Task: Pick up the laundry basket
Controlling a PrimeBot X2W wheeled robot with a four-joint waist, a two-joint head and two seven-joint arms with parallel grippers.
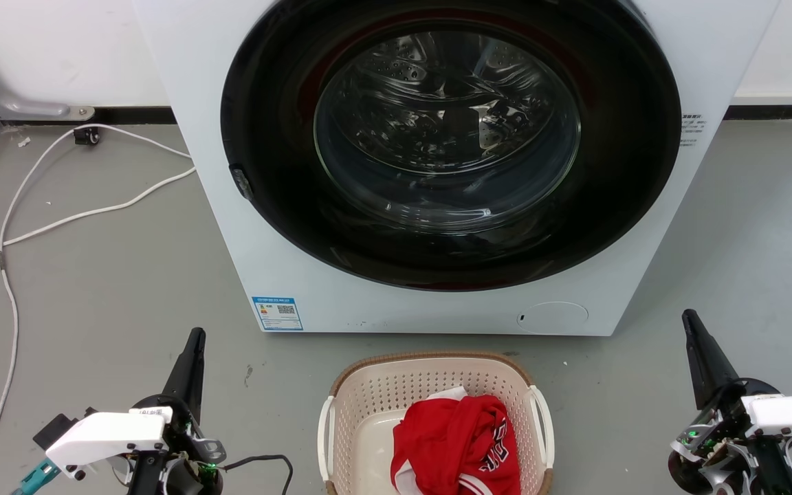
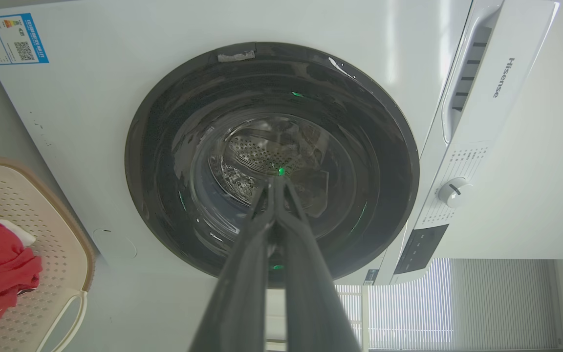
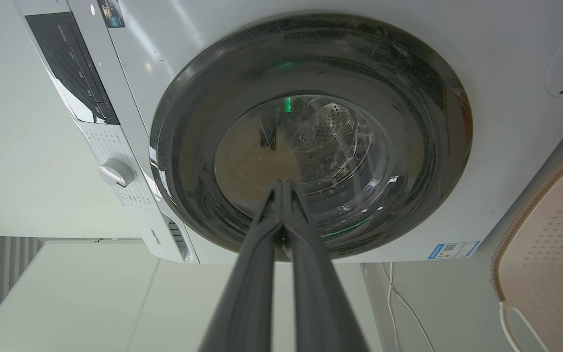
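Left pincer (image 1: pixel 196 335) closed, empty | right pincer (image 1: pixel 689 317) closed, empty | laundry basket (image 1: pixel 430 357) on floor (image 1: pixel 93 289) between them

The laundry basket (image 1: pixel 382 392) is cream, dotted with holes, with a brown woven rim; the cloth (image 1: pixel 454 440) is red, the washer (image 1: pixel 203 137) white.

One brand name on the washer (image 1: pixel 286 275)
"Hisense" runs along its white drawer front (image 2: pixel 501 78); the blue corner sticker (image 1: pixel 277 313) is too small to read.
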